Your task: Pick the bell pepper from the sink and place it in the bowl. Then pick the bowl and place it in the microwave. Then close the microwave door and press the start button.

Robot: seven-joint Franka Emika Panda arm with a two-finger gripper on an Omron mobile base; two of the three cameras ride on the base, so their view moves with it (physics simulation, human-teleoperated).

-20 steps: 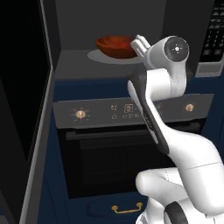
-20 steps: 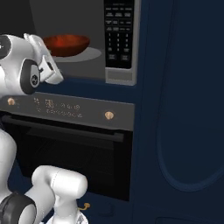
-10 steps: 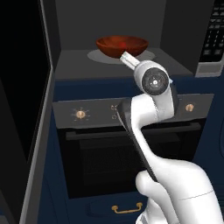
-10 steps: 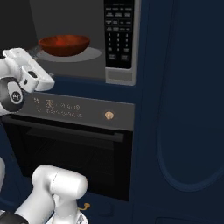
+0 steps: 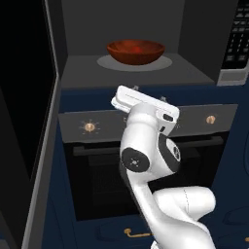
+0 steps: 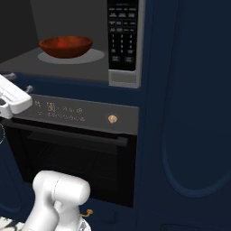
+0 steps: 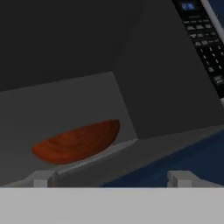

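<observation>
step: close door (image 5: 29, 121) | bowl (image 7: 76, 141) ahead inside microwave (image 5: 131, 73) | gripper (image 7: 111, 178) spread, empty | advice: reach behind door edge, push steadily

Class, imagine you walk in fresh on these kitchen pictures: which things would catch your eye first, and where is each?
First comes the reddish-brown bowl, sitting on the pale turntable in the middle of the open microwave, bright against the grey cavity. Next is the white arm folded in front of the oven below, its gripper open and empty, aimed at the cavity. The black keypad stands at the cavity's right.
</observation>
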